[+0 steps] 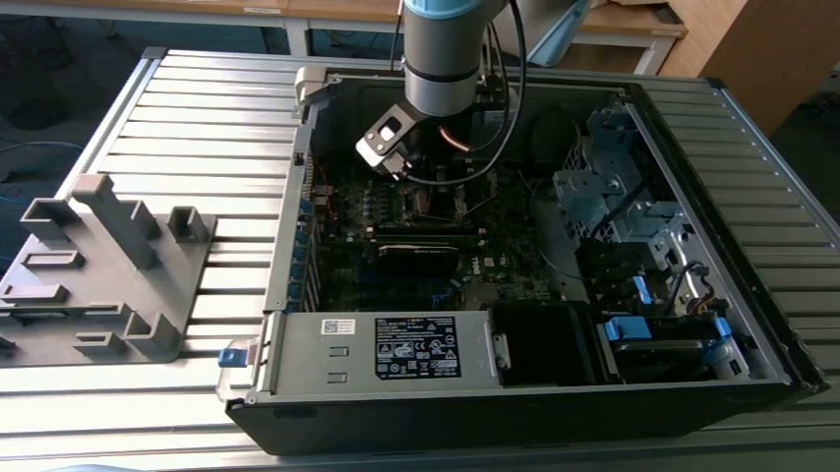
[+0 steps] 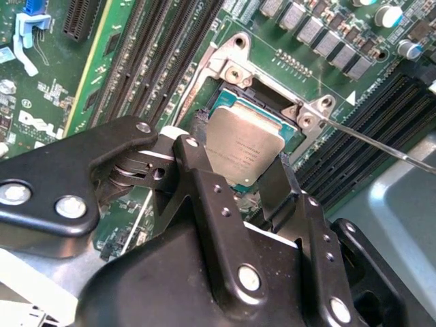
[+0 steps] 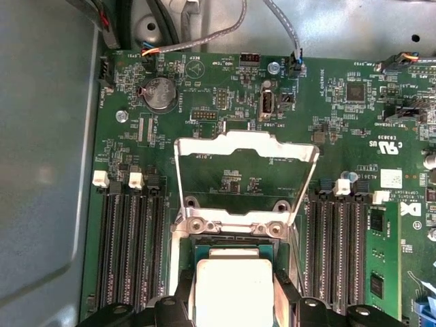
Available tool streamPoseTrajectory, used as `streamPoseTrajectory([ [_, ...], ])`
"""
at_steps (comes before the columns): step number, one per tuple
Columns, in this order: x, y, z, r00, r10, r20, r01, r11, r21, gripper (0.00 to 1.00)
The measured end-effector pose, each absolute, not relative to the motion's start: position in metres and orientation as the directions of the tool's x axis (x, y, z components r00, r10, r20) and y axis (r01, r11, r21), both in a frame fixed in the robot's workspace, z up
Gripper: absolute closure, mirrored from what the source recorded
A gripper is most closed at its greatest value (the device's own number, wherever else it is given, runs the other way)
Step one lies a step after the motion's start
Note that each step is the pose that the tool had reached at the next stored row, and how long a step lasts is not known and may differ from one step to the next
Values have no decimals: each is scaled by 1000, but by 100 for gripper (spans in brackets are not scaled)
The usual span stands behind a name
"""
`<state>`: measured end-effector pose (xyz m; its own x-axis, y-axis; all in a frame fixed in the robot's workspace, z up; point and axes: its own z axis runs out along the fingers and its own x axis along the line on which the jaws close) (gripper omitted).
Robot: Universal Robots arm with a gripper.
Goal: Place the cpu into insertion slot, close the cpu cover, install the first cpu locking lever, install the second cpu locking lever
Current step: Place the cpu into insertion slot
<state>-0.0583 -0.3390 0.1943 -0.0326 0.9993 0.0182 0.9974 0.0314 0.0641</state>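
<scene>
The arm [image 1: 447, 59] reaches down from the upper middle of the exterior view into an open computer case [image 1: 525, 418] lying on a ribbed metal tabletop [image 1: 197, 118]. The gripper [image 1: 417, 189] sits low over the motherboard.

In both wrist views its black fingers [image 2: 196, 151] are narrowed onto two opposite edges of the cpu [image 2: 245, 139], holding it. The chip's silvery top faces up, right over the insertion slot [image 2: 267, 102]. Whether it is fully seated cannot be told. The same grip shows in the first wrist view, with the cpu [image 3: 235, 289] above the insertion slot [image 3: 231, 245]. Just beyond it, the cpu cover [image 3: 245, 160] stands raised on its hinge.

A thin metal lever [image 2: 381, 144] sticks out beside the socket, lifted clear of the board. Long black memory slots [image 3: 129, 238] run close along both sides of the socket. A coin battery [image 3: 162, 93] and grey cables [image 3: 204, 34] lie farther off.

In the case's lower part, a silver power supply [image 1: 322, 359] carries a white label [image 1: 417, 349]. Blue-tabbed drive bays [image 1: 643, 329] fill the lower right of the exterior view. The board has white print and stickers.

On the tabletop at the exterior view's left rests a grey plastic fixture [image 1: 105, 265], well apart from the case.
</scene>
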Motion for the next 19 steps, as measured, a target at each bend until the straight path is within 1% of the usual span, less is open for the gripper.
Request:
streamPoseTrajectory([
  [19, -58, -339, 194, -32, 999, 19, 997, 31, 65, 46],
])
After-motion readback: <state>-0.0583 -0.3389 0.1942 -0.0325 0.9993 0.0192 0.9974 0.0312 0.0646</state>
